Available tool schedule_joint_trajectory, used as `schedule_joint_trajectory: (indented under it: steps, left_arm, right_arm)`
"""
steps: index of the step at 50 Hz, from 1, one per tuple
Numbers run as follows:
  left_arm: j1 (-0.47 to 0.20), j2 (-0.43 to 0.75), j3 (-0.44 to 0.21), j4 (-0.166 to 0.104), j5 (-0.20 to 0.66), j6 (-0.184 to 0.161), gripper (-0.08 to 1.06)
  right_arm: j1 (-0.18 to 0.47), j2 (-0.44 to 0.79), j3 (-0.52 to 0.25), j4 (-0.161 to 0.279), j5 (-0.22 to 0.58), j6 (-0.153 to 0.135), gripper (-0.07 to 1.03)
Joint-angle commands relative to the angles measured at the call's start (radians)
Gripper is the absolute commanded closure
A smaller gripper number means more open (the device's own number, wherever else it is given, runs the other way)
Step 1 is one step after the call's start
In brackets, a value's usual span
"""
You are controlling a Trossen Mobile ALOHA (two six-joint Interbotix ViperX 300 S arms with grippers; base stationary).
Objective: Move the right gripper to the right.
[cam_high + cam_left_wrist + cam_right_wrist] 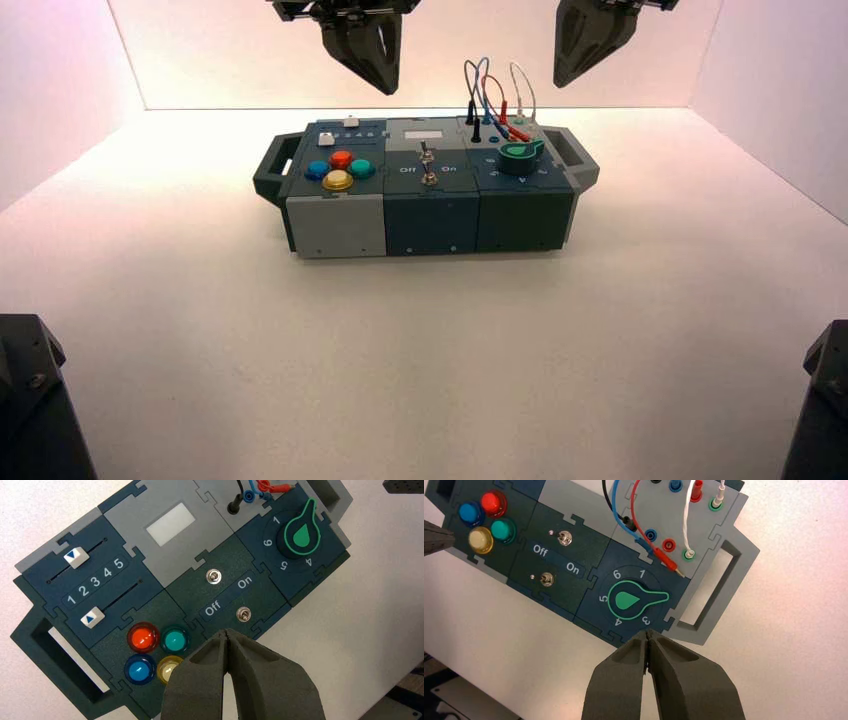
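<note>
The right gripper (pixel 648 639) looks matt black, slightly grainy plastic. The box (pixel 430 215) has matt panels. Its four buttons (pixel 152 652), at the box's 9 o'clock end, are glossy and translucent. The two toggle switches (pixel 566 539) gleam like metal. The surface (pixel 420 360) is smooth, matt white.

High view behind, wrist views close overhead, sharing the box (pixel 430 190).

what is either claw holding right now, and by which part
Nothing is held. The right claw and the left claw are both shut on nothing, hanging above the box without touching it.
</note>
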Motion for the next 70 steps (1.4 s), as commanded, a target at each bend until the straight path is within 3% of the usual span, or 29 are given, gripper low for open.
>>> schedule_joint_trajectory:
  steps: [1, 34, 44, 70]
  left_arm:
    - [-0.002, -0.035, -0.014, -0.002, -0.005, 0.003, 1.01]
    - [-0.002, -0.034, -0.014, 0.0, -0.006, 0.003, 1.01]
    - [-0.002, -0.029, -0.014, 0.0, -0.008, 0.003, 1.01]
    - [-0.002, -0.029, -0.014, 0.0, -0.009, 0.003, 1.01]
  right_arm:
    - [0.002, -0.009, -0.02, 0.002, -0.005, -0.008, 0.98]
    - [-0.009, -0.002, -0.018, -0.002, -0.018, -0.008, 0.98]
    - [-0.017, -0.002, -0.02, -0.063, -0.018, -0.008, 0.98]
    - [-0.133, 0.0, -0.025, -0.067, -0.032, -0.021, 0.98]
